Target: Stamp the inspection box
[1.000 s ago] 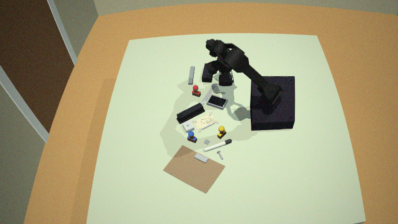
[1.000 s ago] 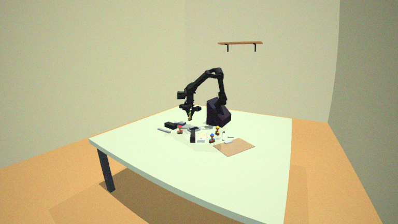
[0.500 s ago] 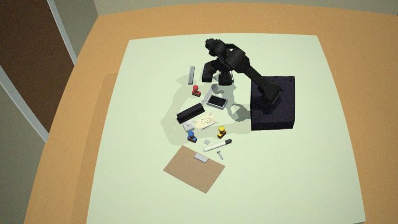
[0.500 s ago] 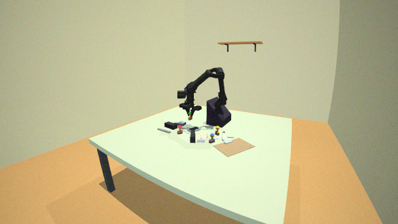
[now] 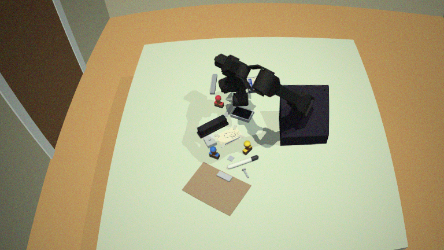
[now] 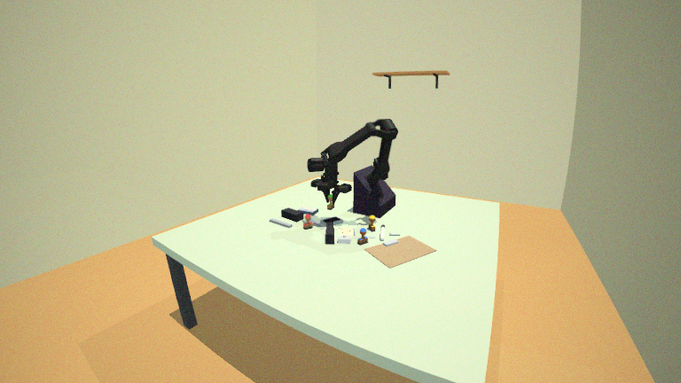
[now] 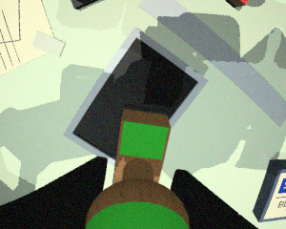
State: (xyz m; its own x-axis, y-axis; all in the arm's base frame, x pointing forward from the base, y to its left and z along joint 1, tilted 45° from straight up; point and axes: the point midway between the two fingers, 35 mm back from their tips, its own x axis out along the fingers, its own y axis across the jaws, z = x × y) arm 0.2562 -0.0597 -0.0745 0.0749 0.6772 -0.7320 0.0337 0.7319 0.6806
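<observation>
My gripper (image 6: pixel 331 199) (image 7: pixel 139 174) is shut on the green-topped stamp (image 6: pixel 330 205) (image 7: pixel 145 139), a brown stamp with a green knob and a green patch on its base. No lettering on it can be read. The stamp hangs above the bench, and in the wrist view its front end overlaps the near edge of the black ink pad (image 5: pixel 242 113) (image 6: pixel 332 220) (image 7: pixel 129 91) in its grey tray. In the top view the arm hides the stamp. The cream card (image 5: pixel 225 138) (image 7: pixel 30 16) lies beyond the pad, with printed lines; its box is too small to judge.
A red stamp (image 5: pixel 218 102) (image 6: pixel 308 222), a blue stamp (image 5: pixel 213 153) (image 6: pixel 362 236) and a yellow stamp (image 5: pixel 247 147) (image 6: pixel 371 222) stand around. A black block (image 5: pixel 213 126) lies beside pad and card. A labelled box (image 7: pixel 276 193), marker (image 5: pixel 242 162) and brown board (image 5: pixel 214 191) also lie there.
</observation>
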